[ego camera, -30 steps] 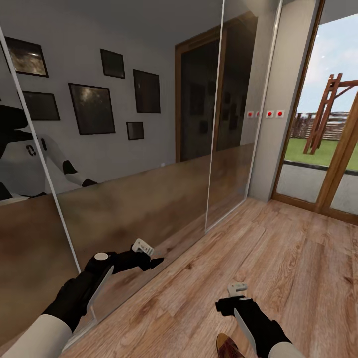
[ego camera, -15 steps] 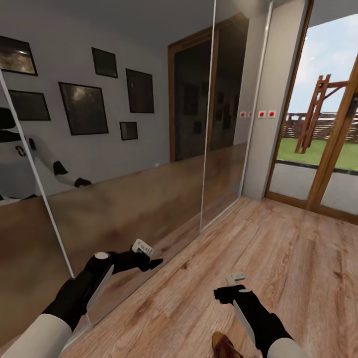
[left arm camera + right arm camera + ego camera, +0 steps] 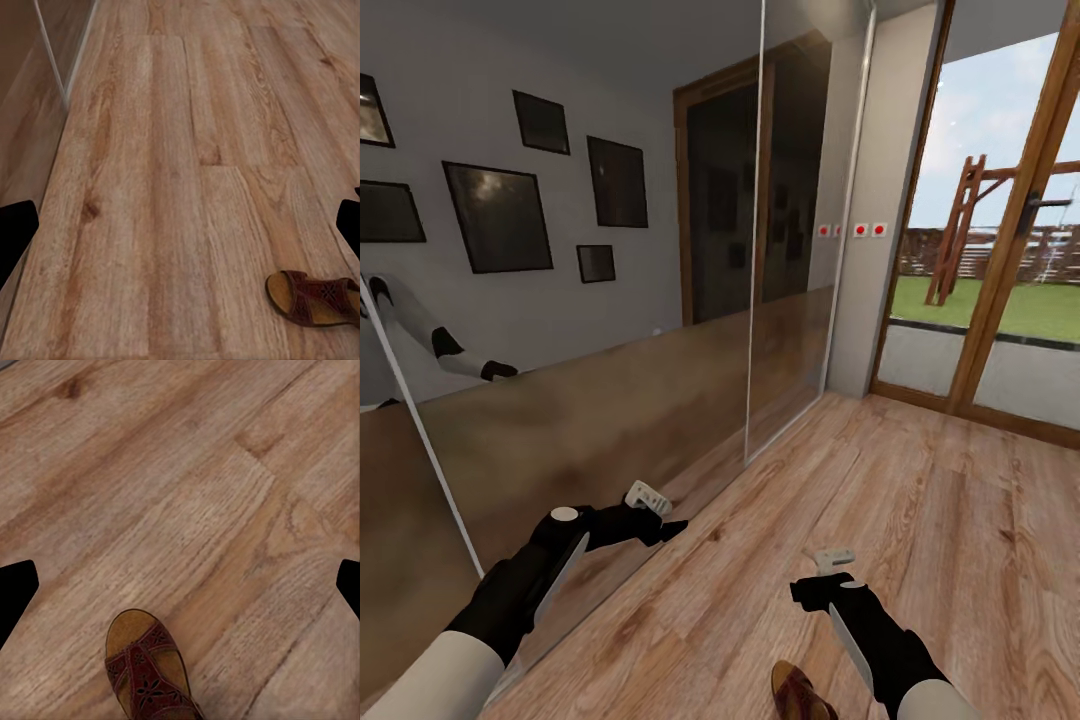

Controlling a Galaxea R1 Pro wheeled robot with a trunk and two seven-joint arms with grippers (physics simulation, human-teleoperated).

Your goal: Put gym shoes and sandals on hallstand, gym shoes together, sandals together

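Note:
One brown sandal (image 3: 798,692) with a tan footbed lies on the wooden corridor floor (image 3: 920,520), just below my right forearm. The same sandal (image 3: 148,673) lies flat in the right wrist view, below the right gripper (image 3: 180,585), whose black fingertips (image 3: 16,592) stand wide apart with nothing between them. In the left wrist view the sandal (image 3: 315,298) lies off to one side of the open left gripper (image 3: 180,225). In the head view the left gripper (image 3: 665,527) hovers close to the mirror, and the right gripper (image 3: 807,590) hangs over bare planks. The gym shoes and the hallstand are out of view.
A mirrored sliding-door wardrobe (image 3: 610,330) runs along the left, very close to my left arm. A wood-framed glass door (image 3: 1000,270) to the garden stands ahead on the right. Planks stretch forward between them.
The whole picture has shifted left, so the camera has turned right. More of the sandal shows at the bottom edge. Both arms keep their pose.

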